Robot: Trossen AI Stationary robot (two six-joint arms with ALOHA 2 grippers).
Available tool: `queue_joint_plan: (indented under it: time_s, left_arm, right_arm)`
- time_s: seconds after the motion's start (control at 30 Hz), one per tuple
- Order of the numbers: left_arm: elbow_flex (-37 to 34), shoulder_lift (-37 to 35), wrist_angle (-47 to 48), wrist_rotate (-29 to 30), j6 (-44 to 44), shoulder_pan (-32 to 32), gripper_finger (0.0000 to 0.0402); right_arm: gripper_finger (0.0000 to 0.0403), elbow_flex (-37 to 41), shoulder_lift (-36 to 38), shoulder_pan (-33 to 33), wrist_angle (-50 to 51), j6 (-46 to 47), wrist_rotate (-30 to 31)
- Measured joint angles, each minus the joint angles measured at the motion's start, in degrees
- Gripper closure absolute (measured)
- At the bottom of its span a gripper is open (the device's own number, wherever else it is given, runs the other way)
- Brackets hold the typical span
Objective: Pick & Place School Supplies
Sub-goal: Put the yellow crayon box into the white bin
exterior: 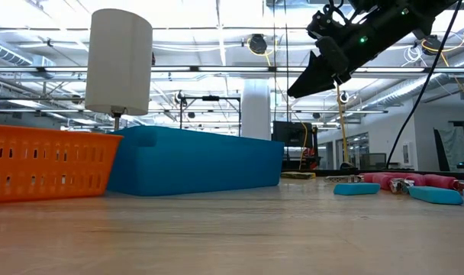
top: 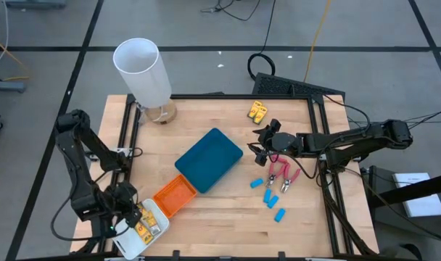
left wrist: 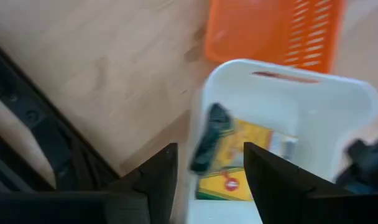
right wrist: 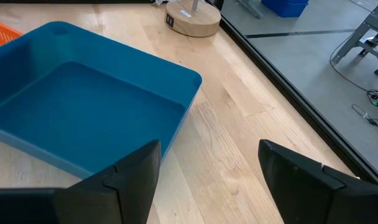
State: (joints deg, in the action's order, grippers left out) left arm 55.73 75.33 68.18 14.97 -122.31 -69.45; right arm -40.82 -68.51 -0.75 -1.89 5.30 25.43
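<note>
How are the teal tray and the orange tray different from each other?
The teal tray is bigger and has solid walls; the orange tray is smaller, with slotted walls. The teal tray lies near the middle of the table, the orange tray closer to the left arm's corner, next to the white tray. Both are rectangular and open-topped.

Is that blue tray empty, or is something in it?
Empty. The high and right wrist views show only the bare blue floor inside the blue tray.

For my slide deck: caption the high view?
Left gripper over the white tray; right gripper open above pink pliers.
</note>
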Motion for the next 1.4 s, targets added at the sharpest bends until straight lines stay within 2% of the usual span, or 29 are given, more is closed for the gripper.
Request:
queue_joint_plan:
  time_s: [0.23, 0.5, 0.83, 0.97, 1.07, 1.13, 1.2, 1.27, 1.4]
  left_arm:
    - [-1.4, -0.1, -8.2, 0.8, 4.1, 0.0, 0.0222]
    - [-1.4, -0.1, -21.2, 7.6, 14.4, 0.0, 0.0242]
    - [-1.4, -0.1, -21.6, 9.8, 16.0, 0.9, 0.0272]
    - [-1.4, -0.1, -21.8, 15.3, 18.6, 3.5, 0.0273]
    - [-1.4, -0.1, -21.8, 23.9, 23.7, 6.9, 0.0265]
    - [-1.4, -0.1, -22.7, 28.5, 28.4, 10.5, 0.0256]
    - [-1.4, -0.1, -27.3, 28.8, 37.1, 15.2, 0.0246]
    - [-1.4, -0.1, -36.4, 23.9, 50.7, 20.2, 0.0237]
    - [-1.4, 1.0, -58.8, 7.1, 81.8, 29.6, 0.0233]
  right_arm:
    - [0.0138, 0.0, 0.0, 0.0, 0.0, -0.1, 0.0]
    - [0.0138, 0.0, 0.0, 0.0, 0.0, 0.0, 0.0]
    - [0.0138, 0.0, 0.0, 0.0, 0.0, 0.0, 0.0]
    - [0.0138, 0.0, 0.0, 0.0, 0.0, 0.0, 0.0]
    - [0.0138, 0.0, 0.0, 0.0, -0.3, 0.0, 0.0]
    - [0.0138, 0.0, 0.0, 0.0, -0.7, 0.0, 0.0]
    - [0.0138, 0.0, 0.0, 0.0, -1.4, 0.0, 0.0]
    - [0.0138, 0.0, 0.0, 0.0, -2.1, 0.0, 0.0]
    - [0.0138, 0.0, 0.0, 0.0, -2.8, 0.0, -0.2]
